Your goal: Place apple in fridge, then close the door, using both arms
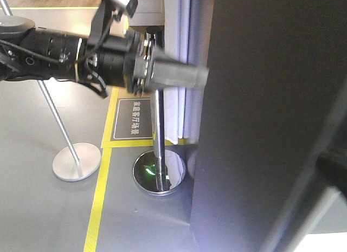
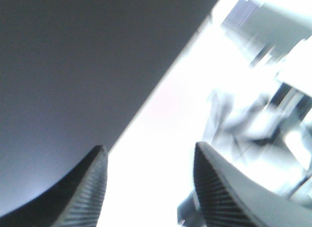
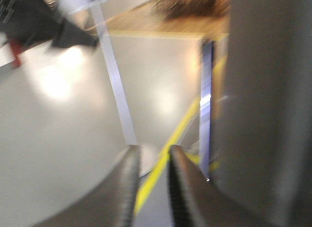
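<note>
The apple is out of view. The door (image 1: 271, 111) shows its plain dark grey outer face and fills the right of the front view. My left gripper (image 1: 201, 76) reaches in from the left, its fingertips right at that face's left edge. In the left wrist view the left gripper (image 2: 148, 149) is wide open and empty. The grey door (image 2: 73, 66) is at upper left there, with glaring white beside it. My right gripper (image 3: 151, 150) has a narrow gap between its fingers and holds nothing. The grey door (image 3: 268, 105) stands close on its right.
A chrome stanchion post (image 1: 157, 127) on a round base stands just left of the door. A second post with a base (image 1: 76, 161) is further left. Yellow floor tape (image 1: 100, 192) and a floor sign (image 1: 133, 119) mark the grey floor. A blurred black part (image 1: 333, 170) crosses the lower right.
</note>
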Motion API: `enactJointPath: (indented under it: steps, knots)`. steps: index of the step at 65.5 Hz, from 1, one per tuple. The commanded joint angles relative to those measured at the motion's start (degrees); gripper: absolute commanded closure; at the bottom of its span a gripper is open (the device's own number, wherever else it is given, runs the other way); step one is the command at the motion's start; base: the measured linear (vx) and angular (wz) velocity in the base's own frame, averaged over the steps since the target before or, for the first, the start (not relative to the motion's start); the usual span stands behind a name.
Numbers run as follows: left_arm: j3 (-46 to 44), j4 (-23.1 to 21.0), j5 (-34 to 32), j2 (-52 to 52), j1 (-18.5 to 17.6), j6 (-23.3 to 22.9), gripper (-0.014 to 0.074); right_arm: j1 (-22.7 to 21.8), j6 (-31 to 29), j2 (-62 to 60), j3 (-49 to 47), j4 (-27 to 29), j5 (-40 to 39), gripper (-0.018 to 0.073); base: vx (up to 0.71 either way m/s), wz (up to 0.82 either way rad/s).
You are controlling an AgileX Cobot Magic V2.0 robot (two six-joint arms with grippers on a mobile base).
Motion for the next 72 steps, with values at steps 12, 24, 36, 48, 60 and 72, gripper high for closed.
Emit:
enactJointPath:
  steps: [12,24,36,48,60,72]
  knots:
    - [-1.9,4.3,1.0,-2.6,1.9,-0.4,0.0251,-0.2,-0.4,9.5,-8.9,-10.3,-20.2,-0.0008,0.00,0.00]
    - [-1.9,4.2,2.1,-2.6,2.9,-0.4,0.0263,-0.2,-0.5,22.6,-15.0,-12.3,-35.6,-0.0037,0.00,0.00]
    - [-1.9,4.2,2.8,-2.6,3.0,-0.4,0.0263,-1.7,-0.5,36.6,-20.6,-11.8,-44.6,-0.0017,0.00,0.00]
    - [-1.9,4.2,4.4,-2.6,3.0,-0.3,0.0263,-6.2,-0.4,47.5,-27.6,-9.2,-44.7,-0.0017,0.00,0.00]
    - [-1.9,4.2,7.3,-2.6,3.0,-0.3,0.0263,-6.5,-0.5,54.4,-33.4,-9.5,-44.6,-0.0017,0.00,0.00]
    - [-1.9,4.2,11.1,-2.6,3.0,-0.3,0.0263,-6.5,-1.1,60.5,-39.4,-9.5,-44.3,-0.0017,0.00,0.00]
